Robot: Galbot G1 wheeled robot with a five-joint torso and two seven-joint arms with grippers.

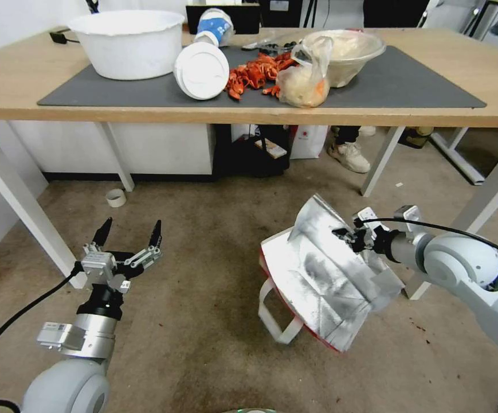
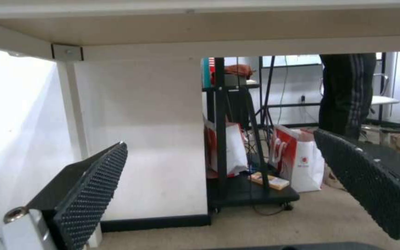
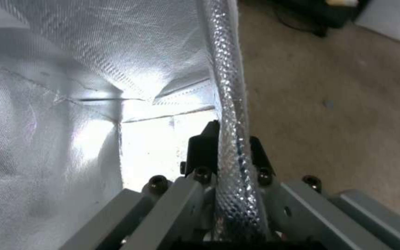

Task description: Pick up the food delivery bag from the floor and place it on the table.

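Gaping silver-lined food delivery bag [image 1: 317, 281], seemingly tilted, right gripper [image 1: 345, 235] pinching rim.

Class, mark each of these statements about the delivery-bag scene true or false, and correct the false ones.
1. The right gripper is shut on the foil rim of the food delivery bag. True.
2. The left gripper holds a bag handle. False: it is open, holding nothing, above the floor.
3. The bag is on the table. False: it is down at floor level in front of the table.
4. A knotted plastic bag sits on the table's mat. True.
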